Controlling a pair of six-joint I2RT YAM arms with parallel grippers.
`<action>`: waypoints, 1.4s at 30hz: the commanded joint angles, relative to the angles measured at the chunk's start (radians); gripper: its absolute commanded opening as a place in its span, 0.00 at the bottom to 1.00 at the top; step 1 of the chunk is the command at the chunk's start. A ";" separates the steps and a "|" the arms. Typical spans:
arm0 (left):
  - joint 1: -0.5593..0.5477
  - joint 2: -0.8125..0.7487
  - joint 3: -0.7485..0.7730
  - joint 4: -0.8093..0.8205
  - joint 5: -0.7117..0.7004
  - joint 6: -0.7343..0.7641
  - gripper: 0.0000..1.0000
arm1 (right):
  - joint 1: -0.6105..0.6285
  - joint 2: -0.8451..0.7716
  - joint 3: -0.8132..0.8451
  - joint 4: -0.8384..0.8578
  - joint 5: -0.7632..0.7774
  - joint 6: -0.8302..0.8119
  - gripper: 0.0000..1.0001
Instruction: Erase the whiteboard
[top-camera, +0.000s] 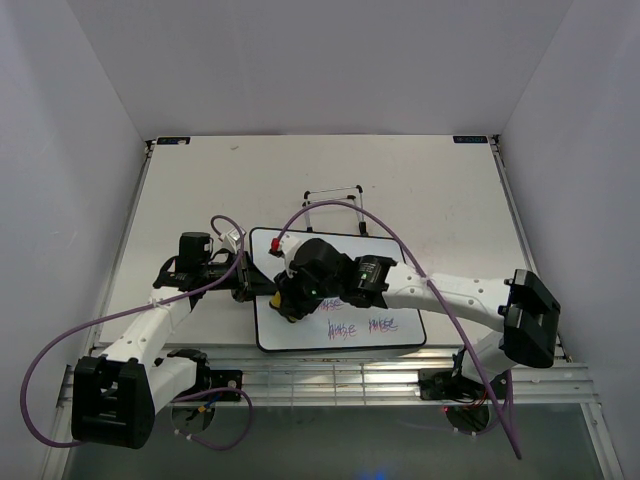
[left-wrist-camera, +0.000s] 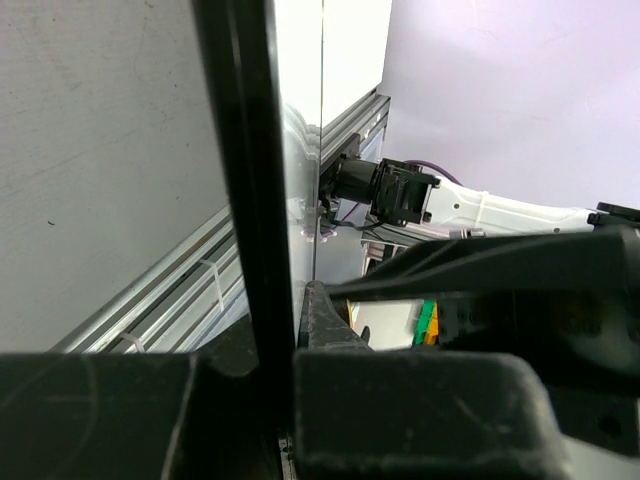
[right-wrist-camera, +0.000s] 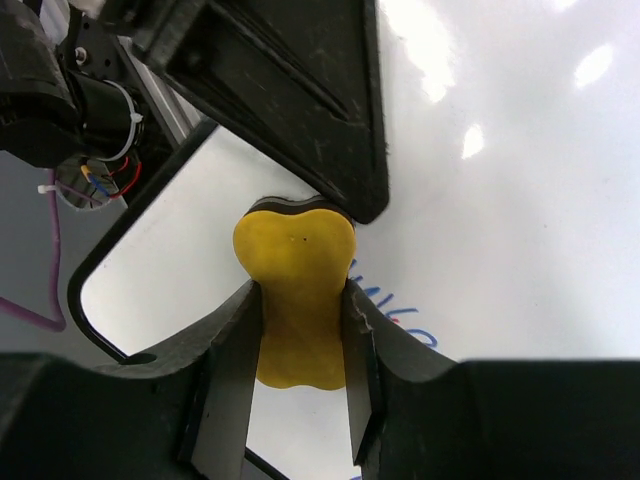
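Whiteboard (top-camera: 300, 338), yellow eraser (right-wrist-camera: 295, 250) in right hand (right-wrist-camera: 300, 315)

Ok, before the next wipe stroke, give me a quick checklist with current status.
1. Grip: right hand holds the yellow eraser: ok.
2. Steadying: left hand clamped on the whiteboard frame: ok.
3. Eraser face flat on the board: cannot tell.
4. Board clean: not ok, red-blue scribbles show by its near edge.
5. Path: wire stand lies beyond the far edge: ok.
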 joint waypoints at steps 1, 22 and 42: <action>-0.002 -0.023 0.010 0.044 -0.166 0.112 0.00 | -0.065 -0.015 -0.050 -0.136 0.089 0.017 0.08; -0.001 -0.017 0.008 0.047 -0.164 0.110 0.00 | 0.021 -0.027 0.003 -0.115 -0.090 0.015 0.08; -0.002 0.013 0.002 0.070 -0.110 0.112 0.00 | -0.203 -0.217 -0.322 -0.153 0.047 0.050 0.08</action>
